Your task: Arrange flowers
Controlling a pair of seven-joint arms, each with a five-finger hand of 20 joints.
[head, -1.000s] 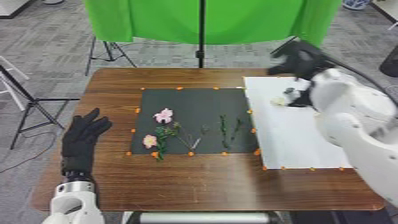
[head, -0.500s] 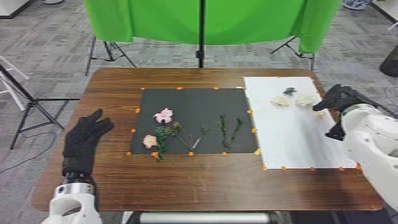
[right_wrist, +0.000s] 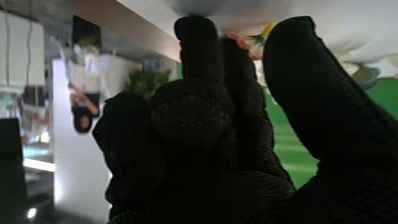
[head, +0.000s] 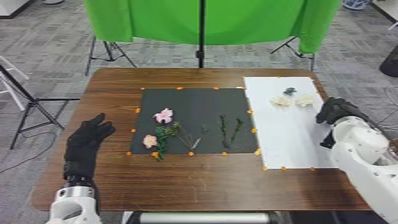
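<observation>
On the table (head: 178, 175), we see a dark mat (head: 200, 102), with small orange markers along its edges. On the mat's left half lie a pink flower (head: 163, 116) and, nearer us, a pale pink flower (head: 149, 141) beside leafy greenery (head: 162, 131). Two slim green stems (head: 235, 131) lie apart on the mat's right half. To the right of the mat is a white sheet (head: 298, 137); on it, level with the mat's far part, we find two cream flowers (head: 281, 101) side by side, and a small dark bloom (head: 290, 91) just beyond them. Our right robot hand (head: 338, 112) is well to the right of the mat, at the sheet's outer edge, partly open and empty. Our left robot hand (head: 86, 137) is left of the mat, also open and empty.
</observation>
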